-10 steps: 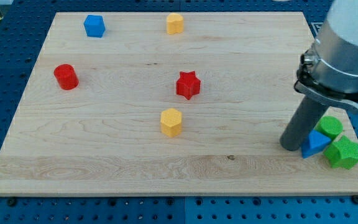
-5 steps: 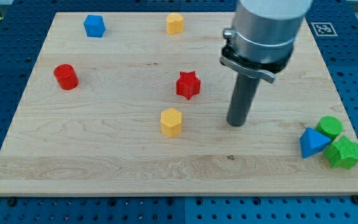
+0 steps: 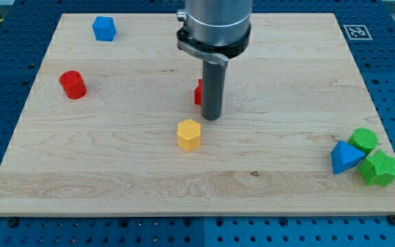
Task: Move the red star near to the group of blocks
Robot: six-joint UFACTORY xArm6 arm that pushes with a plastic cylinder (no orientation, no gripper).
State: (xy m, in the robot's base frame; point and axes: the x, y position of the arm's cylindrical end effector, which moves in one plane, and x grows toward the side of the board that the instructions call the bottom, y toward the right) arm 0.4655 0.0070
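The red star lies near the middle of the wooden board; the rod hides most of it and only its left edge shows. My tip stands just in front of the star, at its lower right, above and to the right of a yellow hexagon block. The group of blocks sits at the board's lower right corner: a blue triangle, a green cylinder and a green ribbed block, close together.
A red cylinder stands at the view's left. A blue block is at the top left. The arm's body hides the top middle of the board. A marker tag lies off the board's top right.
The rod has swept left from the group at the lower right to the middle of the board and now covers most of the red star, and the arm's body hides the upper yellow block. No block has moved.
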